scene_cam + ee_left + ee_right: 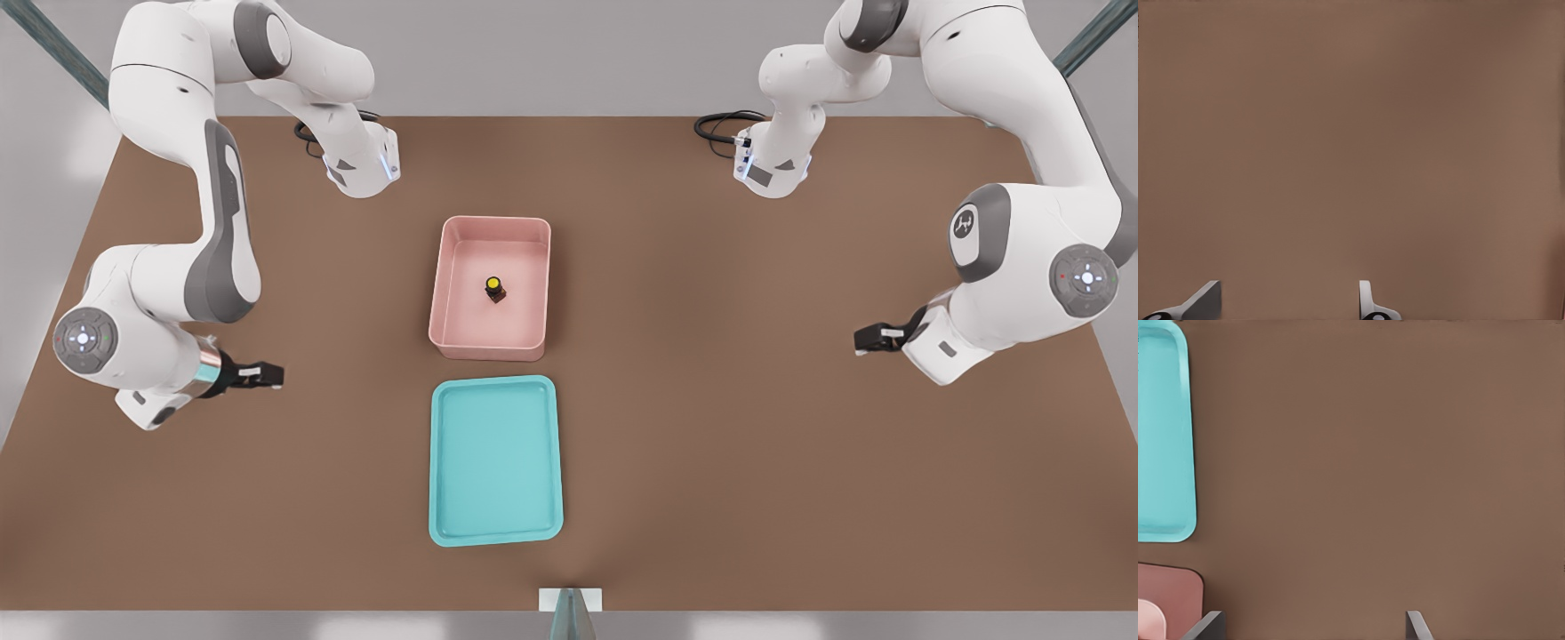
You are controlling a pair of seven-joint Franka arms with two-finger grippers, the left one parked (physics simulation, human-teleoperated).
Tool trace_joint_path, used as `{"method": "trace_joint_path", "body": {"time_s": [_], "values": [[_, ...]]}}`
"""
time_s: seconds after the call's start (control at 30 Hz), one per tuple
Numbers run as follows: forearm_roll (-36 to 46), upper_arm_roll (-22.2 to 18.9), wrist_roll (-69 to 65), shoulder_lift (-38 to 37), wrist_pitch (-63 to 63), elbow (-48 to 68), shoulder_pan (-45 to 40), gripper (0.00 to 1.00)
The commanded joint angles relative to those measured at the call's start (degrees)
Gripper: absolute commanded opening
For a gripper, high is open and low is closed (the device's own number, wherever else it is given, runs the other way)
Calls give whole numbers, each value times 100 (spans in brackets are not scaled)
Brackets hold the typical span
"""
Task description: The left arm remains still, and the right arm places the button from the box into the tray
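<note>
**Right arm parked at table edge; button in pink box**

Count: one button (pixel 494 285), one box (pixel 449 293), one tray (pixel 496 460), one brown table (pixel 711 427). Two white arms were in the front view; only the right arm (pixel 191 222), the one with the shiny wrist ring, is noted here.

The button sat upright on the box floor, near the middle, touching no wall. It had a round yellow cap on a dark body. The box was pale pink with tall walls and rounded corners. The tray was turquoise, shallow, low-rimmed and round-cornered, lying just beside the box with a strip of table between them.

The gripper (pixel 277 376) hung at the front view's left, well apart from box and tray, over bare table. Its fingers (pixel 1207 625) were spread wide with nothing between them.

The front view alone showed the button. The right wrist view showed only one edge of the tray (pixel 1165 440) and a corner of the box (pixel 1178 593). The left wrist view showed plain matte table (pixel 1351 133).
</note>
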Motion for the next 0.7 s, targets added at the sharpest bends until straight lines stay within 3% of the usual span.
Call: {"method": "trace_joint_path", "body": {"time_s": [0.0,0.07,0.13,0.23,0.4,0.57,0.67], "values": [[-11,0,-246,-7,339,3,3,100],[-2,0,166,28,321,3,293,100],[24,0,1581,151,401,38,1199,100],[59,0,2749,221,646,11,1787,100],[218,141,4069,-851,2088,-2537,2420,100],[288,194,5685,-1079,2097,-3021,3044,100],[297,194,6653,-1141,3221,-3829,3326,100]]}}
